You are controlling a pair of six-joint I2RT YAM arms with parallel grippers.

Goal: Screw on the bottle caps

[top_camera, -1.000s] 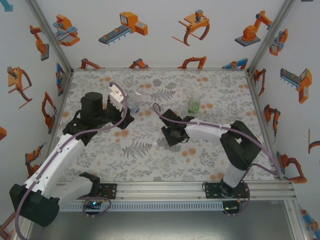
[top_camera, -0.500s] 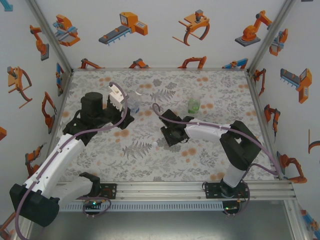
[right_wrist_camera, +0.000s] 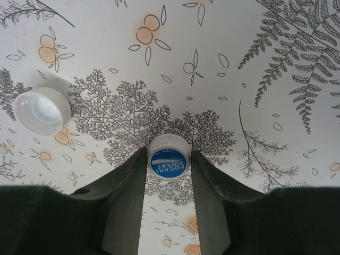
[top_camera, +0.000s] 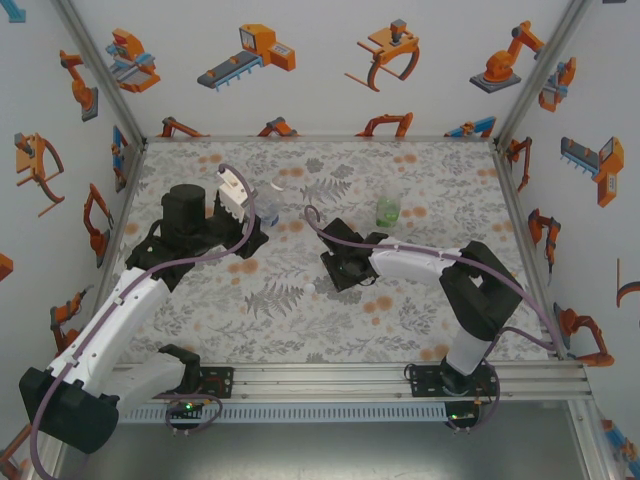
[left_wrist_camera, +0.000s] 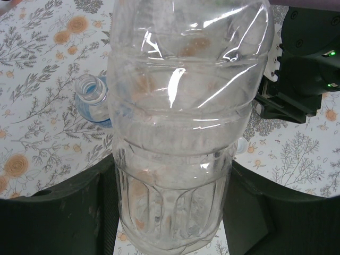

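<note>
Floral-printed cloth covers the table [top_camera: 250, 320], which is enclosed by white walls [top_camera: 320, 100] carrying orange robot stickers.

Top view: two arms. One green-tinted bottle [top_camera: 388, 210] stands upright toward the far side. One white cap [top_camera: 318, 288] lies just beside the right gripper [top_camera: 336, 276], which sits low at the cloth near mid-table. The left gripper [top_camera: 258, 220] is at the left, with a colourless bottle [top_camera: 268, 210] at its tip.

Left wrist view: both fingers [left_wrist_camera: 69, 212] are clamped on the colourless bottle, which is ribbed and see-through, with its neck out of frame. One blue-labelled bottle [left_wrist_camera: 94, 101] stands on the cloth behind it to the left (mouth open, facing the camera).

Right wrist view: two caps. The blue-topped cap [right_wrist_camera: 169, 155], printed POCARI SWEAT, rests on the cloth, between the narrowly spaced fingers [right_wrist_camera: 125, 202] but not yet gripped. The white cap lies open side up, well to the left and apart from the fingers.
</note>
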